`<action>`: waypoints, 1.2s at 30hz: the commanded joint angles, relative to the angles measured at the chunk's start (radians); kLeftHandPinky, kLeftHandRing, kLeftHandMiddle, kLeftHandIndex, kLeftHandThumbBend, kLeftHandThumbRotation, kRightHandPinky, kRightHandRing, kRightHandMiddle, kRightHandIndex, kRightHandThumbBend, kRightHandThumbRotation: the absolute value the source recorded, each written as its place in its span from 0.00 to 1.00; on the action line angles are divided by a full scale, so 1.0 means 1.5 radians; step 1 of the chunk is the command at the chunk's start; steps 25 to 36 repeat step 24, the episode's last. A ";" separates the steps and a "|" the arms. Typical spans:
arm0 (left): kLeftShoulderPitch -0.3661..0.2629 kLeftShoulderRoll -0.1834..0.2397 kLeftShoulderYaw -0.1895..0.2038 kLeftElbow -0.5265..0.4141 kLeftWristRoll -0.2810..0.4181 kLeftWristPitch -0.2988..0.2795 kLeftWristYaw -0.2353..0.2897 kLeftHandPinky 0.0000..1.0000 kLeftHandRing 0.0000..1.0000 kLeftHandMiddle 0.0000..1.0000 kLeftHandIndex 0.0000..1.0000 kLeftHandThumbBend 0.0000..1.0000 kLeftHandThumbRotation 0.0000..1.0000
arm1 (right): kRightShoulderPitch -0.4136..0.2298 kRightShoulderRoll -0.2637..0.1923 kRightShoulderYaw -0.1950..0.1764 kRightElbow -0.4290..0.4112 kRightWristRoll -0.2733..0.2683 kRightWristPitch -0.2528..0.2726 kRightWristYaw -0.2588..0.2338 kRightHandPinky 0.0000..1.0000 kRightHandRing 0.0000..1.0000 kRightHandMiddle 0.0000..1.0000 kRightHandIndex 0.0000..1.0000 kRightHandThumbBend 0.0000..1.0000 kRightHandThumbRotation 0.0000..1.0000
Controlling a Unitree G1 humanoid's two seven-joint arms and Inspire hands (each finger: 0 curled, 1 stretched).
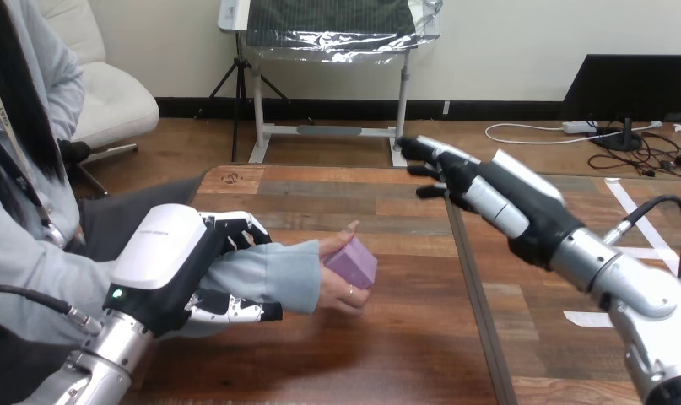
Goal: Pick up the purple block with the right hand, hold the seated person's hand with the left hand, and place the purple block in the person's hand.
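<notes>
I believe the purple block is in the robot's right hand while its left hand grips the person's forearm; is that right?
Not quite: the head view shows the block in the person's hand; the right hand is open. The left hand does grip the forearm.

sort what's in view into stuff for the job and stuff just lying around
For the job: purple block, person's hand holding it, left hand gripping the person's forearm, right hand.
Lying about: white tape strips on the table.

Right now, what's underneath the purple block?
The person's hand, fingers curled beneath the purple block. Their palm is covered by the block. The left hand grips their sleeved forearm.
</notes>
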 commanded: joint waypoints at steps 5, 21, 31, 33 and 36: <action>-0.012 0.017 0.026 -0.029 -0.014 -0.014 0.026 0.46 0.46 0.50 0.55 0.91 0.30 | 0.008 -0.020 -0.037 -0.082 0.043 0.036 0.019 0.95 0.99 1.00 1.00 1.00 1.00; 0.009 0.022 0.037 -0.065 -0.014 -0.022 0.041 0.51 0.52 0.54 0.56 0.89 0.31 | 0.065 -0.019 -0.064 -0.179 0.050 0.057 -0.002 0.97 1.00 1.00 1.00 1.00 1.00; 0.022 0.023 0.047 -0.093 -0.018 -0.016 0.034 0.52 0.54 0.55 0.57 0.89 0.32 | 0.077 -0.017 -0.068 -0.200 0.049 0.060 -0.011 0.97 1.00 1.00 1.00 1.00 1.00; 0.022 0.023 0.047 -0.093 -0.018 -0.016 0.034 0.52 0.54 0.55 0.57 0.89 0.32 | 0.077 -0.017 -0.068 -0.200 0.049 0.060 -0.011 0.97 1.00 1.00 1.00 1.00 1.00; 0.022 0.023 0.047 -0.093 -0.018 -0.016 0.034 0.52 0.54 0.55 0.57 0.89 0.32 | 0.077 -0.017 -0.068 -0.200 0.049 0.060 -0.011 0.97 1.00 1.00 1.00 1.00 1.00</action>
